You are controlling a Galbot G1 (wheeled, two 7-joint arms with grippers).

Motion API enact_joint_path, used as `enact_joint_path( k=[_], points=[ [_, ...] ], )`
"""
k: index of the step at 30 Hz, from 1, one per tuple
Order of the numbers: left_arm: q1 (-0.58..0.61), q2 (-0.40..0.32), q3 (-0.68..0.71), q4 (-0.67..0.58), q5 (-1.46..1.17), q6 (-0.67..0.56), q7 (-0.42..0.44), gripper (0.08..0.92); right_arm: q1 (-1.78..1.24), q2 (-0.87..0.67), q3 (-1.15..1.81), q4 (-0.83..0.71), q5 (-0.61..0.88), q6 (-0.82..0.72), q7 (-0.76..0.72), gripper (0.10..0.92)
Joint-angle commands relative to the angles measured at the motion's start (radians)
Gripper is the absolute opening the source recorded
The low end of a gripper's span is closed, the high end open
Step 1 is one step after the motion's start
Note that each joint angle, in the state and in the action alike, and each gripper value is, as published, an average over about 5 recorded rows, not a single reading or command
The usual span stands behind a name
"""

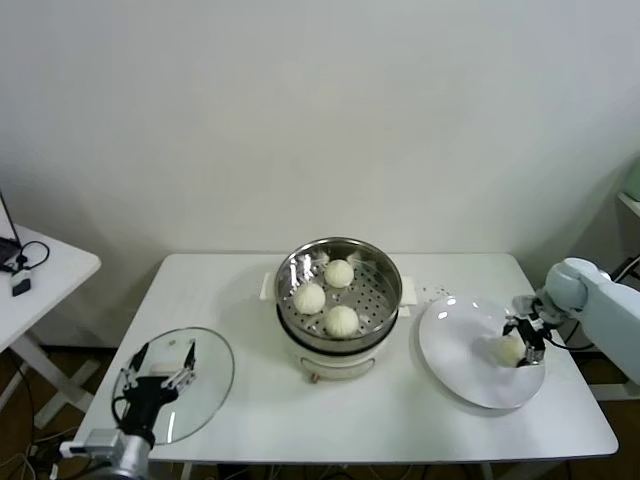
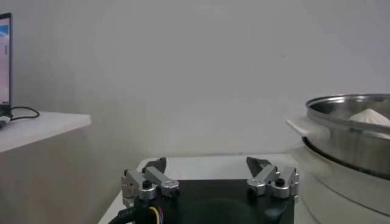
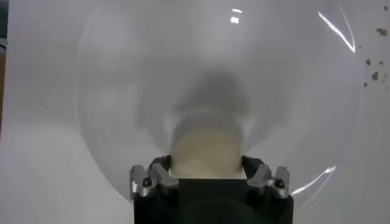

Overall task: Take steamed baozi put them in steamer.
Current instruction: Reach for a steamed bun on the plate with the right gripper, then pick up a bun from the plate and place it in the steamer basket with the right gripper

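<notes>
Right gripper (image 1: 523, 341) sits on the plate (image 1: 455, 345) at the right, its jaws wide open on both sides of one baozi (image 1: 503, 349); three baozi (image 1: 339, 273) lie in the steamer (image 1: 385, 268) at centre. Left gripper (image 1: 165, 369) hangs over the glass lid (image 1: 213, 385) at near left, jaws wide apart and empty.

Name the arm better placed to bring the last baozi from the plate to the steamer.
Right. The right gripper sits on the white plate with its fingers around the last baozi. The left gripper hangs open above the glass lid, across the steamer from that bun.
</notes>
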Motion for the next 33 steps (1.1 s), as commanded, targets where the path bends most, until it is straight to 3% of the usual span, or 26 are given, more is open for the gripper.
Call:
enact_joint_path(
  k=[1, 9, 17, 26, 33],
  points=[
    [-0.002, -0.002, 0.002, 0.001, 0.002, 0.001, -0.001, 0.823, -0.005, 0.005, 0.008, -0.009, 0.003, 0.000, -0.002, 0.732],
    [-0.002, -0.002, 0.000, -0.005, 0.000, 0.000, 0.000, 0.823, 0.096, -0.025, -0.099, 0.014, 0.198, -0.073, 0.001, 0.704],
    [-0.012, -0.006, 0.008, -0.017, -0.004, -0.002, 0.001, 0.823, 0.534, -0.020, -0.517, 0.066, 0.497, -0.173, 0.002, 0.704],
    [0.004, -0.028, 0.061, -0.030, 0.054, -0.049, 0.012, 0.823, 0.925, 0.180, -0.866, 0.082, 0.825, -0.245, 0.013, 0.704],
    [0.015, -0.043, 0.071, -0.051, 0.054, -0.063, 0.013, 0.823, 1.007, 0.348, -0.962, 0.067, 1.007, -0.285, 0.027, 0.704]
  ],
)
